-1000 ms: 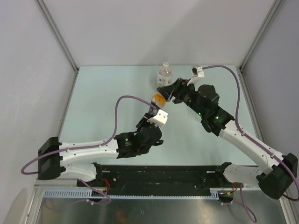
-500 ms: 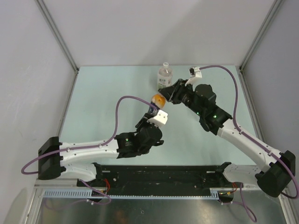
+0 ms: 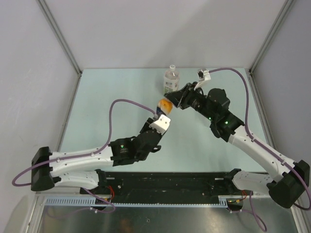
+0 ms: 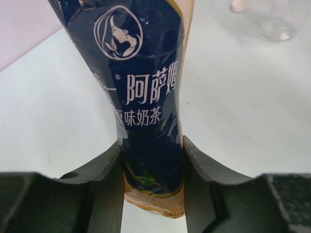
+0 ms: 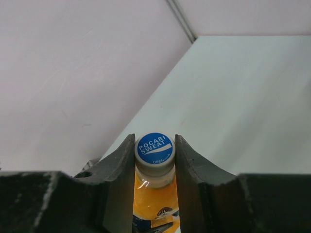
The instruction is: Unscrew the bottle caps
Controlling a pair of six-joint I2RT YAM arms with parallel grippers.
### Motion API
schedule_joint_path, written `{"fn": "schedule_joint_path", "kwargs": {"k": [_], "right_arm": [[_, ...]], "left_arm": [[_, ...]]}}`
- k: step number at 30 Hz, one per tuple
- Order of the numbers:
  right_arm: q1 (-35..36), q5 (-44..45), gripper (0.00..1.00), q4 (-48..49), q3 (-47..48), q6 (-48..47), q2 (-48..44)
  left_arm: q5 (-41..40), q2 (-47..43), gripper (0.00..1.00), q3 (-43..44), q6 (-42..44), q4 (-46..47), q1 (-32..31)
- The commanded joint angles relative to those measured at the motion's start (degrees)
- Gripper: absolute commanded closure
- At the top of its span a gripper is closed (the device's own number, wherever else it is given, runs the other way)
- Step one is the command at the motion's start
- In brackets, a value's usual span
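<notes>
Right wrist view: my right pincer [image 5: 154, 141] is pinching the blue cap [image 5: 154, 148], which is sitting on the orange bottle [image 5: 155, 200], while my left pincer [image 4: 151, 148] is clamping that bottle's body. I am judging that no cap is off yet; the clear bottle [image 3: 171, 81] behind is wearing its whitish cap [image 3: 171, 67].

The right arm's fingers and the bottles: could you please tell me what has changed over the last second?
The right fingers, open a second ago, closed on the blue cap of the orange bottle. The left arm's rear links swung toward the near left. Unchanged: the left fingers stay clamped on that bottle's body, and the clear bottle stands at the back of the table.
</notes>
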Motion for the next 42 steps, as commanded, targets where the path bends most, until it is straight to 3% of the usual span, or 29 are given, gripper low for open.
{"fn": "schedule_joint_path", "kwargs": {"k": [1,10,20,26,31,42], "right_arm": [[-3.5,-10.5,1.00,9.6,-3.2,-1.3,-3.6],[-14.2,-35.2,1.00,24.9,-9.6,4.1,-5.9],[-16.1,-53.2,1.00,30.2,-9.9,0.4,-7.2],[-16.2,-59.3,1.00,36.2,-10.9,0.7,-8.1],[-16.2,-61.2,1.00,38.7,-11.3,1.0,-8.8],[-16.4,-59.0,1.00,37.1,-11.3,0.5,-9.8]], "left_arm": [[11.0,-5.4,1.00,-1.2,1.0,2.4,-0.6],[30.7,-12.3,1.00,-4.2,6.2,4.8,-0.5],[55.7,-14.0,1.00,-4.0,9.1,6.4,-0.1],[67.4,-13.7,1.00,-3.7,10.9,6.8,0.3],[70.4,-13.9,1.00,-3.9,11.4,6.9,0.5],[66.2,-14.6,1.00,-5.3,10.8,7.1,1.0]]}}
